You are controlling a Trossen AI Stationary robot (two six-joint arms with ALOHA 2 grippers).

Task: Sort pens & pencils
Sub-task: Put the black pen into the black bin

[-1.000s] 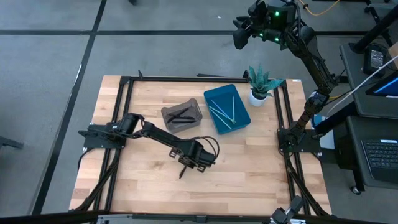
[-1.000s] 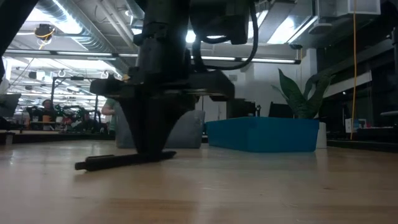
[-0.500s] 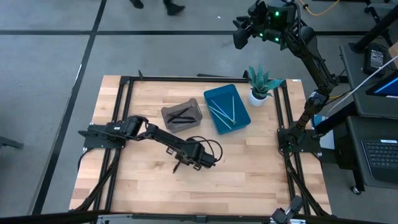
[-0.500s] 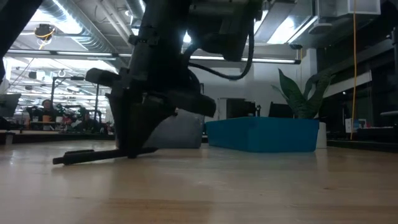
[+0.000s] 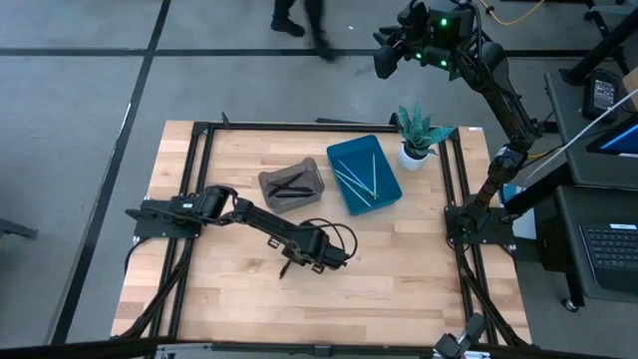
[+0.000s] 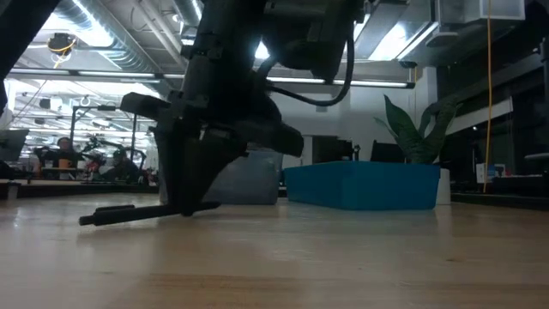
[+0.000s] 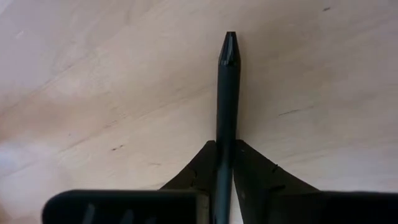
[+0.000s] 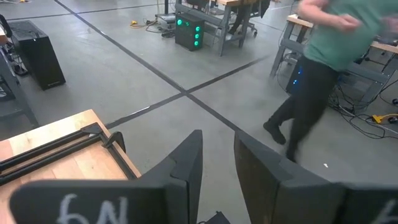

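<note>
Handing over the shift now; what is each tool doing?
Left tool: closed on a black pen, low over the table.
Right tool: open, empty, raised beyond the table.

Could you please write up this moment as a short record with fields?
left gripper: shut on a black stick, low over the table
right gripper: open, raised beyond the table's far edge
grey tray: holds black sticks
blue tray: holds light blue sticks
potted plant: beside the blue tray
</note>
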